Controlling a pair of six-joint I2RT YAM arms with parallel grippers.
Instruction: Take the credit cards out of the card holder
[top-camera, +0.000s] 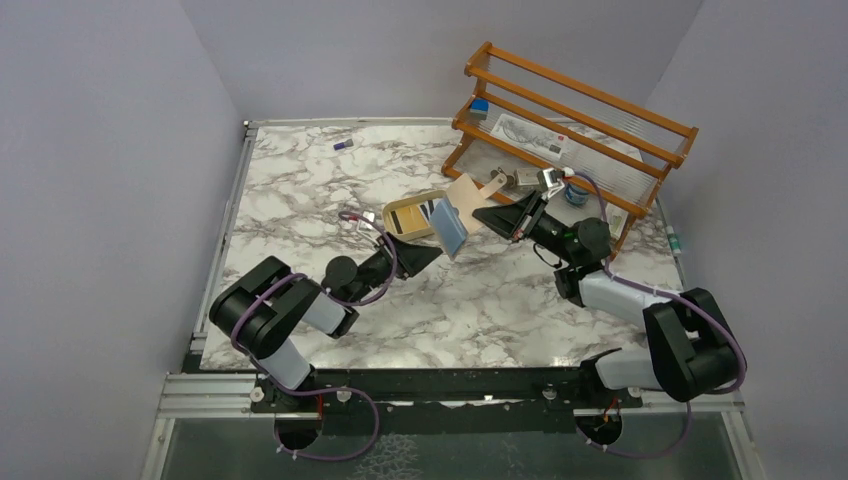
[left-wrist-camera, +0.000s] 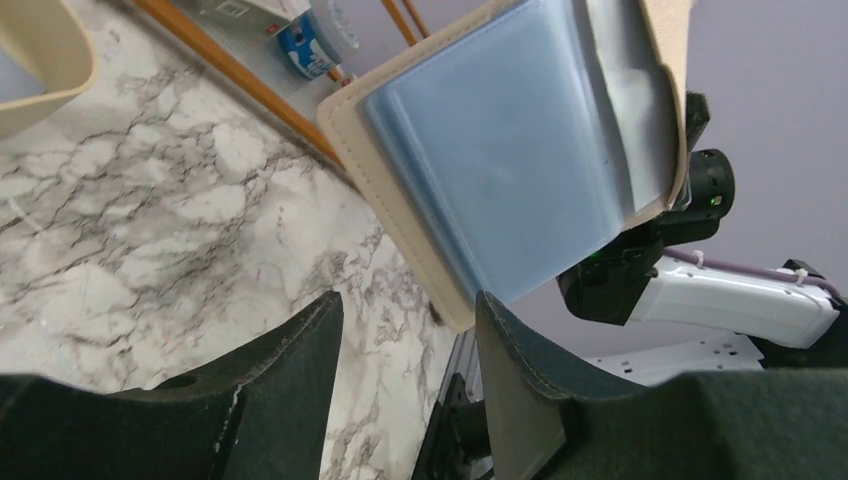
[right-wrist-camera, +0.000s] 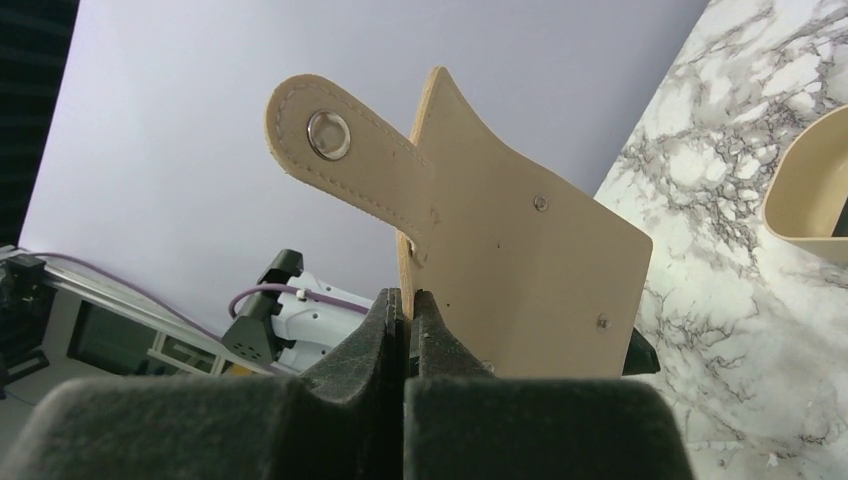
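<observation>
- While the pale blue card (left-wrist-camera: 500, 160) sits in its pocket, I judge the task at best partly done. That card has yet to be drawn out, and I cannot find the whitish one for certain.
- Plain pale walls (top-camera: 110, 150) close the space in on three sides.
- The marble worktop (top-camera: 330, 180) carries a wooden rack (top-camera: 590, 92) at its far right corner.
- A rectangular tan tray (top-camera: 392, 216) lies near the middle, and something flat rests in it, too small to name.
- The card holder (top-camera: 463, 193) hangs open in the air just beside the tray, between the two arms.
- The right gripper (right-wrist-camera: 408, 310) is clamped tight on the holder's edge by the snap tab (right-wrist-camera: 340, 150).
- The left gripper (left-wrist-camera: 408, 300) stands parted with the holder's lower corner at the mouth of its gap, and it pinches nothing.
</observation>
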